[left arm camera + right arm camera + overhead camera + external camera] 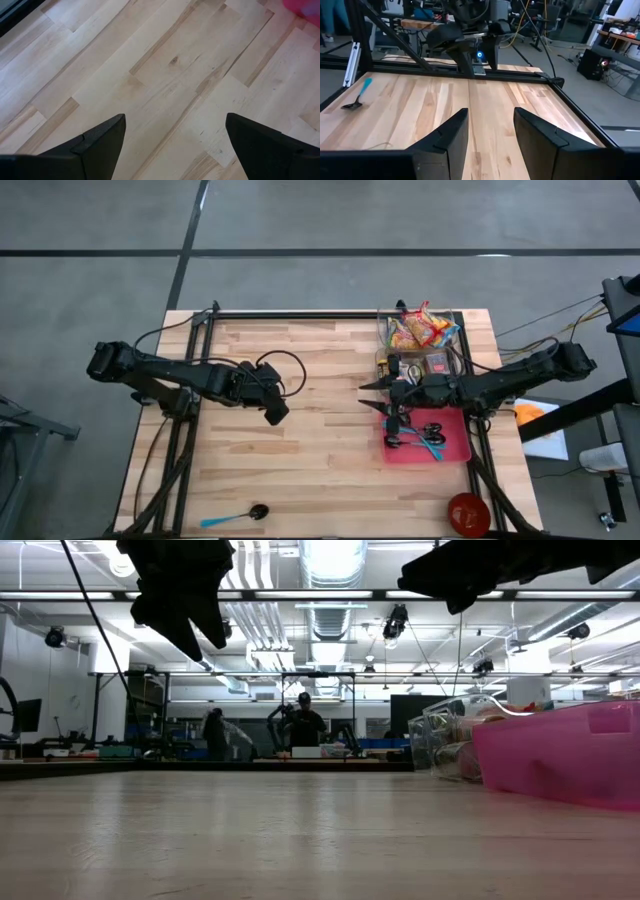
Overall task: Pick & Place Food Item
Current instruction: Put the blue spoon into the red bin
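Note:
Food packets in yellow and red wrappers lie in a clear container at the table's far right. My right gripper hovers just left of the container and of the pink tray. It points level toward the table's left and is open, with nothing between its fingers. My left gripper hangs over the table's left-middle, tilted down. It stands wide open over bare wood.
The pink tray holds several utensils. A red bowl sits at the near right corner, and a blue-handled spoon lies near the front edge. Bare wood lies between the two arms. People stand in the room beyond the table.

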